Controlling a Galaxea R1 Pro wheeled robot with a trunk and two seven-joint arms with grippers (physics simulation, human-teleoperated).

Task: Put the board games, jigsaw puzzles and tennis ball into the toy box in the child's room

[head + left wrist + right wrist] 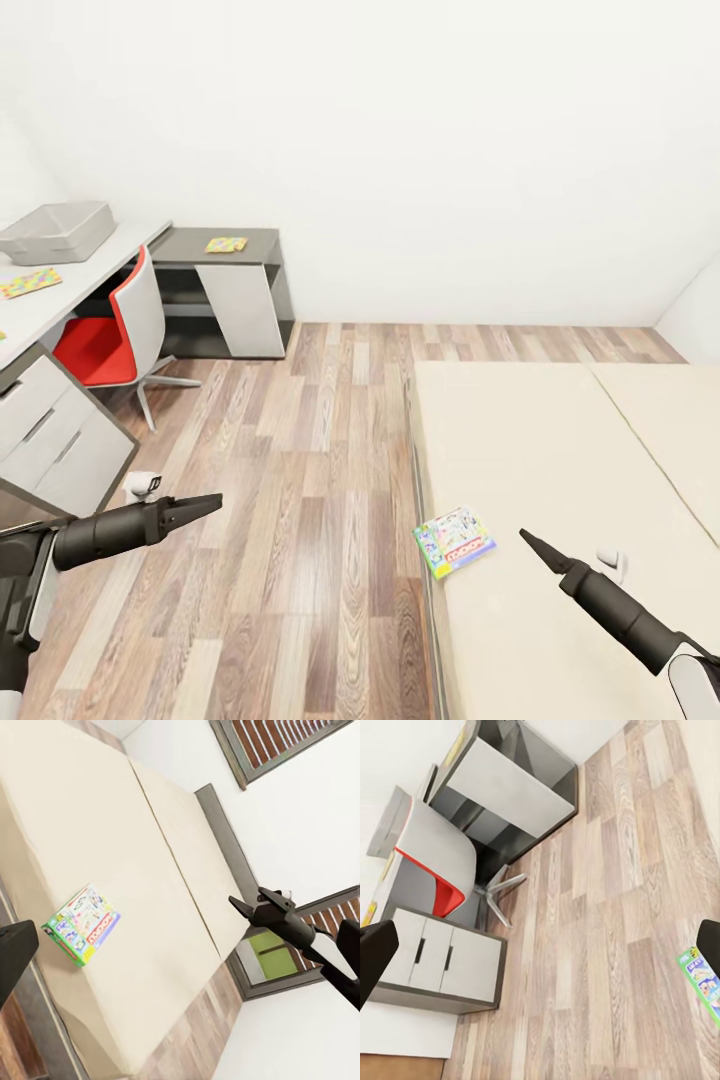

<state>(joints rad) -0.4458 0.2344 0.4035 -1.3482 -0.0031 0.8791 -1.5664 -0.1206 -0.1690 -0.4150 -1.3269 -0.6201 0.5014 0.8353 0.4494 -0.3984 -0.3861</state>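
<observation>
One board game with a white-green-yellow lid lies near the bed's left edge; it shows again in the left wrist view, and its edge in the right wrist view. My right gripper hovers open just right of it, dark fingers wide apart. My left gripper hangs open over the floor. The grey toy box stands on the table. One jigsaw puzzle lies on the dark section, another on the pale section. The tennis ball is out of view.
A red and white swivel chair stands in the table's corner. A drawer unit juts out at the near left. Wood-plank floor runs between table and bed. White walls close the far side.
</observation>
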